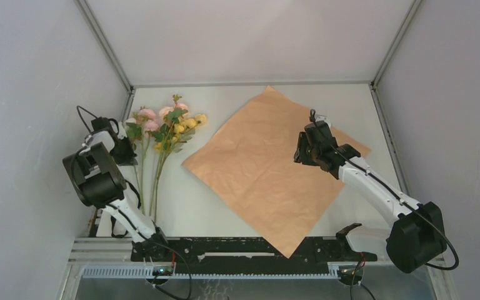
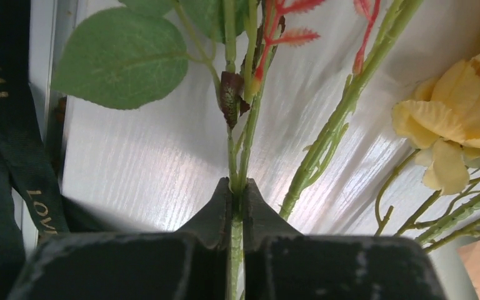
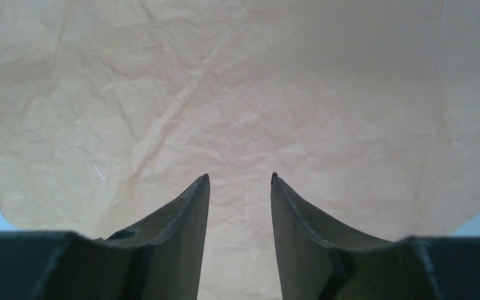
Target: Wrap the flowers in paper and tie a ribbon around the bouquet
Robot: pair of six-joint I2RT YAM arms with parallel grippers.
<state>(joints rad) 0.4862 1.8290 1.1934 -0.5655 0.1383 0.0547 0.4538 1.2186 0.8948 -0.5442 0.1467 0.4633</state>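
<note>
A: Left side first?
B: Left fingers (image 2: 219,206) are pinched together on one green stem (image 2: 236,156) of the flowers (image 1: 160,134), low over the surface (image 1: 225,100).
A: Flower orientation?
B: Lying flat at the left side. Long axis runs near-to-far, blooms toward the far edge, stem ends toward the arm bases.
A: Right side?
B: Right fingers (image 3: 190,212) are about half apart and hold nothing. They're over the paper (image 3: 237,94), not touching it.
A: Paper?
B: Flat, peach side up, centre-right. It's turned like a diamond, with one corner far and one near. Close to the blooms but apart.
A: Ribbon?
B: Dark ribbon (image 2: 12,156) with gold lettering, left of the held stem, by the surface's left edge.
</note>
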